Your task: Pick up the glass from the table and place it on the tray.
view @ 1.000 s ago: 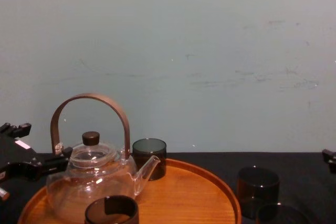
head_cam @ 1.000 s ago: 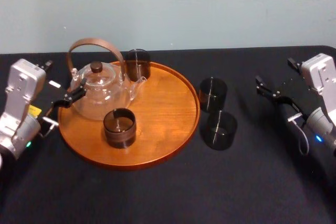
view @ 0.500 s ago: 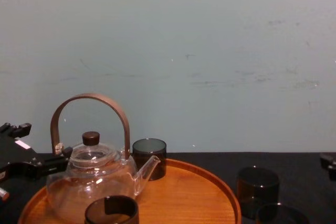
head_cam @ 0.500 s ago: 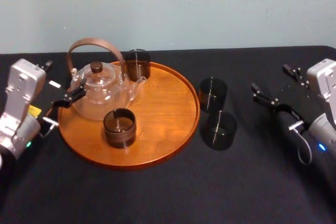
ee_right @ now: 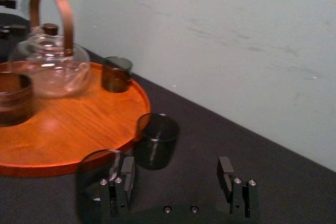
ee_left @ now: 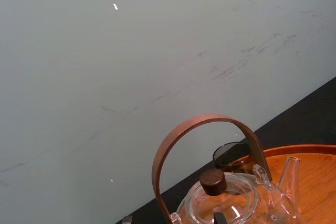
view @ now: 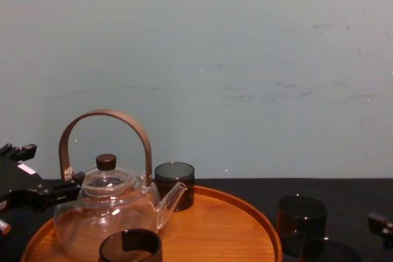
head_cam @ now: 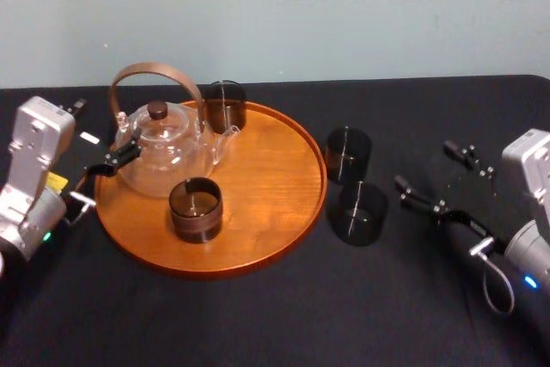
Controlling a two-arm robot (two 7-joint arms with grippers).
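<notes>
The right gripper (head_cam: 423,163) reaches forward, jaws spread wide; the left gripper (head_cam: 118,155) is held still above the table at the left.

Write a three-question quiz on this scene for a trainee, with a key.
1. True or false: the right gripper is shut on a glass.
2. How many glasses stand on the tray? A one, B two, C four.
3. Name the gripper next to the teapot.
Key: 1 false, it is open and empty. 2 B, the back glass and the front glass. 3 the left gripper.
</notes>
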